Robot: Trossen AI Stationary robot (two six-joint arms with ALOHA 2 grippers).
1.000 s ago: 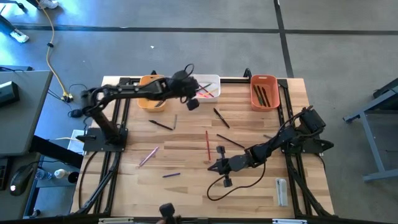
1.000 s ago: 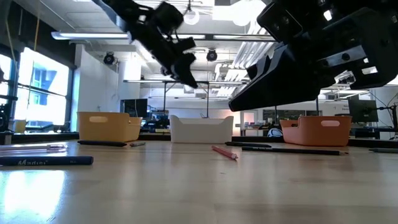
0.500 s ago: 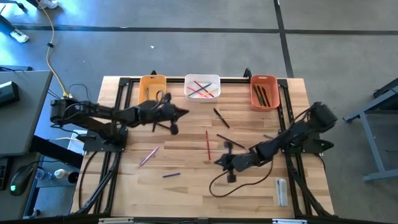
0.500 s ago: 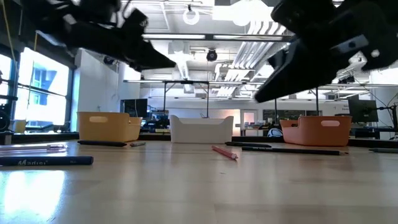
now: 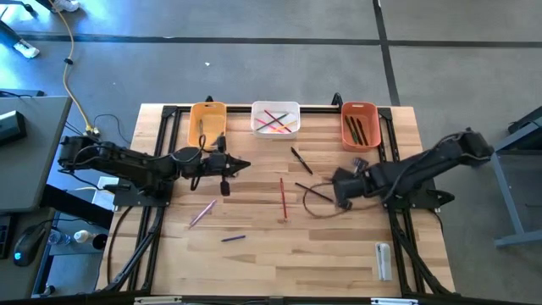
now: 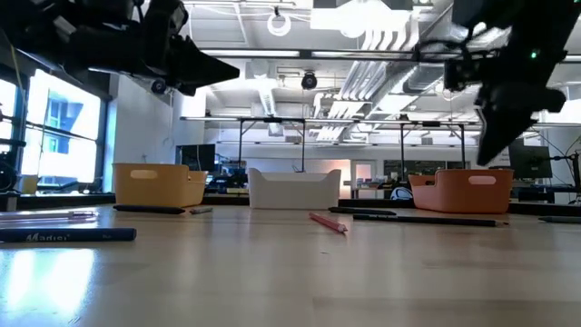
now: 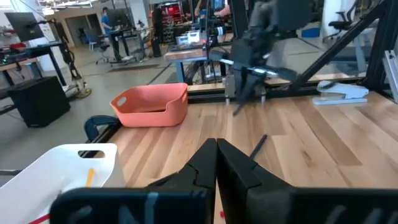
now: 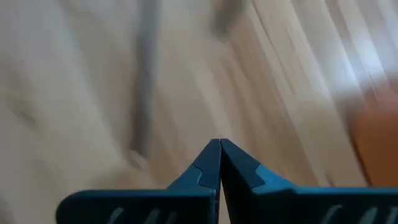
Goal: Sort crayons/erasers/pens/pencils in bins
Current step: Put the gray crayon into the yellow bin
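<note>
Writing: one legible item only, a dark blue stick (image 6: pixel 68 235) lying at the near left of the table in the low view, printed with pale lettering too small to read with certainty.

Bins, along the far edge of the wooden table (image 5: pixel 254 216): yellow-orange bin (image 5: pixel 207 121) at left; white bin (image 5: pixel 276 119) in the middle, holding red, pink and yellow-orange pencils (image 5: pixel 273 122); red-orange bin (image 5: pixel 359 124) at right, holding three dark pens (image 5: pixel 357 130).

Loose on the tabletop: a dark pen (image 5: pixel 301 160) just in front of the white bin; a red pencil (image 5: pixel 283 196) lying lengthwise at mid-table; a pink pencil (image 5: pixel 201 213) at left front; a short purple stick (image 5: pixel 234 238) near it; a whitish stapler-like item (image 5: pixel 383 259) at the right front corner.

Left gripper (image 5: pixel 246 164): raised over the left half of the table in front of the yellow-orange bin, fingers pressed together, nothing between them.

Right gripper (image 5: pixel 336 178): raised over the right half near the dark pens at mid-table, fingers pressed together, carrying nothing.

Obstructions: black cable loop (image 5: pixel 318 203) trailing under the right arm across the pens there.
</note>
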